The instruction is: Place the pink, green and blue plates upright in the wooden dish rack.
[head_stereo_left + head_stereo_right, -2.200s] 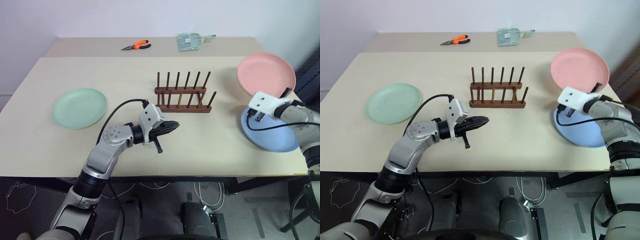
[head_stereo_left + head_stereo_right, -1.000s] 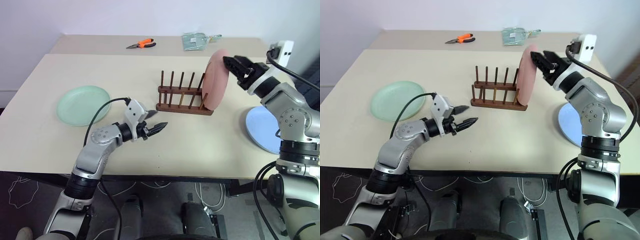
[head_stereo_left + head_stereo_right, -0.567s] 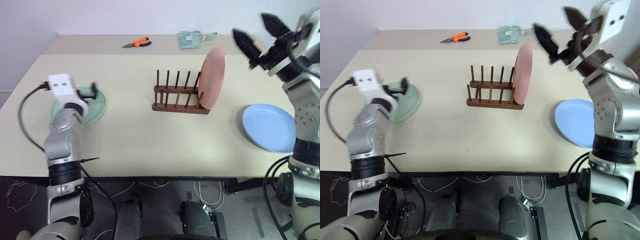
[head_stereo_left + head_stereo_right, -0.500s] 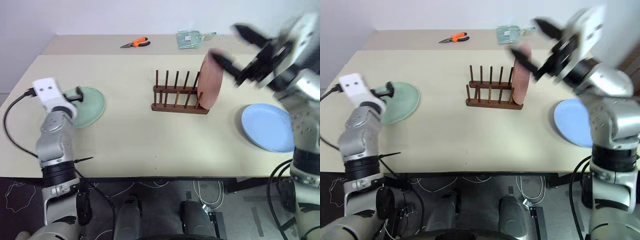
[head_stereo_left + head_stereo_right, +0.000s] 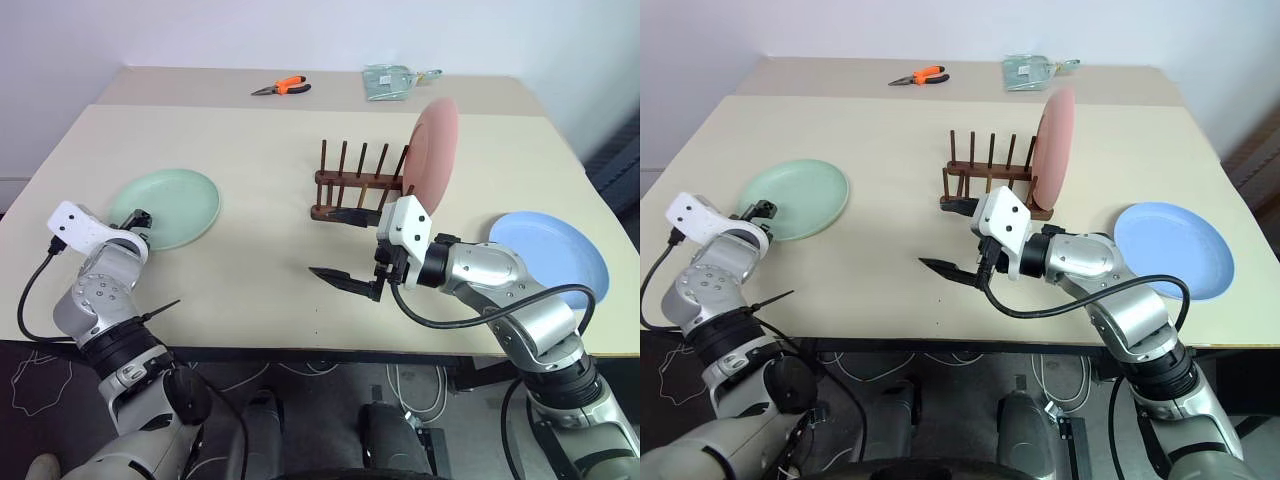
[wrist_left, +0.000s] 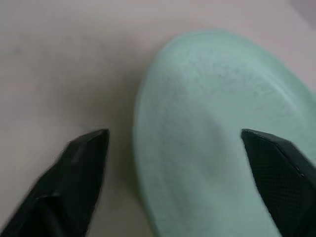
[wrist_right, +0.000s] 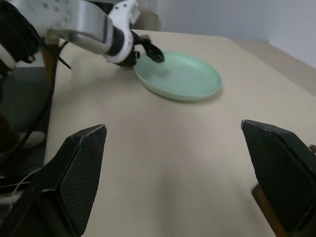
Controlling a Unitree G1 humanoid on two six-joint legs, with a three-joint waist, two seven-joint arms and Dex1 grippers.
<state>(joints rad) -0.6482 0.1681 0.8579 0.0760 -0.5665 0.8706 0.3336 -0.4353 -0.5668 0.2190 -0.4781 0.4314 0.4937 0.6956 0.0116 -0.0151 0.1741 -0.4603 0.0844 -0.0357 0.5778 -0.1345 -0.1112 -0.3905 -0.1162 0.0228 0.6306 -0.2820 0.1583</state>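
Note:
The pink plate [image 5: 438, 150] stands upright at the right end of the wooden dish rack [image 5: 356, 190]. On the table's left lies the green plate [image 5: 170, 205], flat. My left gripper [image 5: 135, 219] is open at its near rim; in the left wrist view one of its fingers [image 6: 79, 170] is over the table and the other over the green plate [image 6: 217, 133]. At the right the blue plate [image 5: 548, 252] lies flat. In front of the rack my right gripper [image 5: 336, 246] hangs wide open and empty, pointing left toward the green plate [image 7: 178, 76].
Orange-handled pliers [image 5: 283, 87] and a pale green packet [image 5: 388, 80] lie on the far table section. Bare tabletop [image 5: 250, 270] stretches between the green plate and the rack. The table's front edge runs nearer to me than both grippers.
My right gripper let go of the pink plate, which stays in the rack, and swung down and left in front of it. My left gripper moved left to the green plate's rim.

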